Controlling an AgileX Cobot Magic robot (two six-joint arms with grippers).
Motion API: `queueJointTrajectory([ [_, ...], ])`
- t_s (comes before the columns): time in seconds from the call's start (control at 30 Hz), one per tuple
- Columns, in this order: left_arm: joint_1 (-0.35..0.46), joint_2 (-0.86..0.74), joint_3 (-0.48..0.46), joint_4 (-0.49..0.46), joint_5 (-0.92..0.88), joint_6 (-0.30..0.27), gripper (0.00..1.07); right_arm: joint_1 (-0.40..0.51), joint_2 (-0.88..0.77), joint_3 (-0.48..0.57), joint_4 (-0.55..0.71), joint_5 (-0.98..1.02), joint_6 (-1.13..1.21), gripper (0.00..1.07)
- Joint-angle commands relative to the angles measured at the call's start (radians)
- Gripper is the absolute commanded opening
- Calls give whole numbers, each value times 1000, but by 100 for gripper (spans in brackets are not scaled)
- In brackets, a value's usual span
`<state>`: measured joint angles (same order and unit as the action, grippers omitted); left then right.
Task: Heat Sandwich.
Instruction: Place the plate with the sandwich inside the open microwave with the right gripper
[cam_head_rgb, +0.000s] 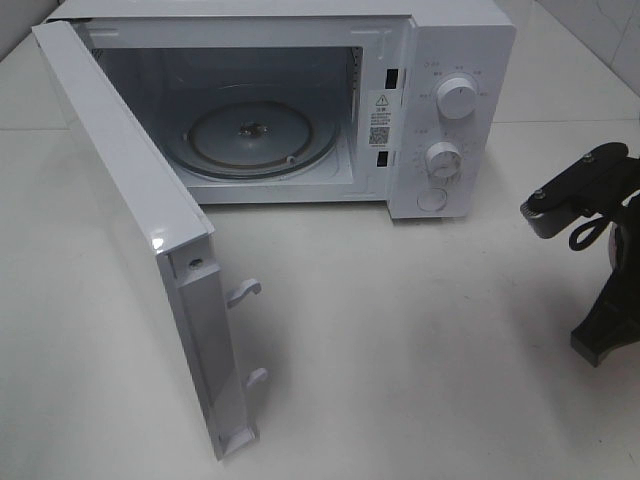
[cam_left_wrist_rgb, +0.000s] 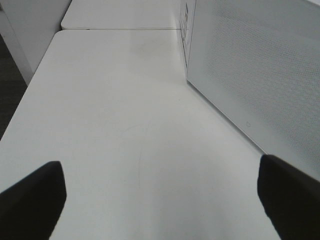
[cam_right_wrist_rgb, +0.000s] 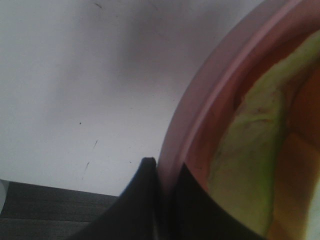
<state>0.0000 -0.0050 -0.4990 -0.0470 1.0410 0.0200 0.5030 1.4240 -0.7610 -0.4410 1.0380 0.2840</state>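
Right end effector (cam_right_wrist_rgb: 165, 172) grips the pink plate (cam_right_wrist_rgb: 225, 75) by its rim, sandwich (cam_right_wrist_rgb: 245, 165) lying inside it

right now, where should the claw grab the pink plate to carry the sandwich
Take the pink plate by its raised rim, coming in from the outer edge with one finger on each side of the lip. The sandwich lies inside, so the thin rim is the free part to pinch. The right claw pinches it there.

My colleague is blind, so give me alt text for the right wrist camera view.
The right gripper pinches the rim of a pink plate holding a sandwich with pale green filling; a white table lies beyond.
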Motion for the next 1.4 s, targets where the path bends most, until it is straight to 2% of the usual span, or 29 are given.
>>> queueJointTrajectory([
  [0.03,-4,-26,3,-1,-6,0,98,55,-40,5,-25,46,3,1],
  [1.4,-4,-26,3,-1,-6,0,98,490,-62,5,-24,47,-20,1],
])
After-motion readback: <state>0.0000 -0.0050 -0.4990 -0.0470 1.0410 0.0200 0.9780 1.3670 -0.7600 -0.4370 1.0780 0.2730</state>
